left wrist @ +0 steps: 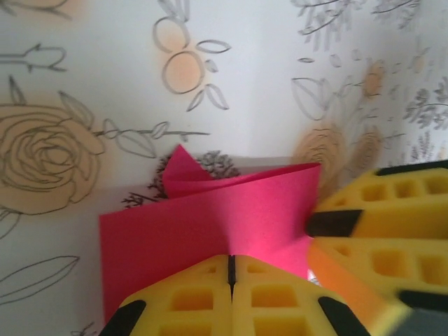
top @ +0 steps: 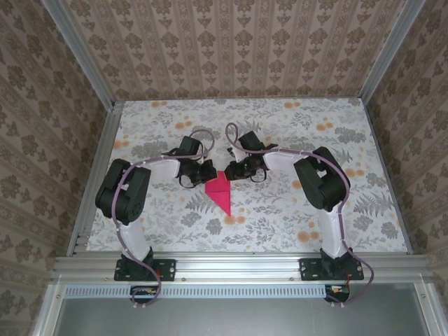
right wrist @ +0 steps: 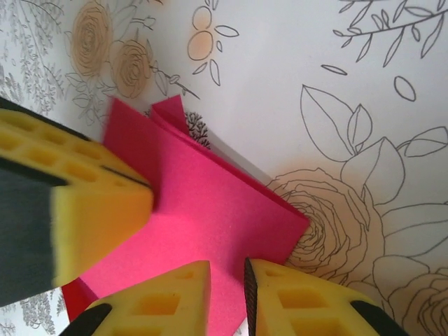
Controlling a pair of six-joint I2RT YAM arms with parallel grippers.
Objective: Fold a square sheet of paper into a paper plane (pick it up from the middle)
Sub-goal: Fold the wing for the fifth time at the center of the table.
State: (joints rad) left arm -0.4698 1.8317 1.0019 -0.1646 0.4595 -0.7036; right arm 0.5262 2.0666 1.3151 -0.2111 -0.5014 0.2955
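Your pink paper (top: 220, 194), already folded, with layers showing at one edge, lies in the middle of the flowered table (top: 294, 224). Both claws crowd its far end and cover that end from above. The left gripper (left wrist: 229, 269) has its yellow fingers (left wrist: 189, 297) pressed together on a small ridge of the paper, while the right gripper (right wrist: 227, 273) stands a little open over the paper's edge, holding nothing. In the wrist views the fingers cut off the paper's nearest edge.
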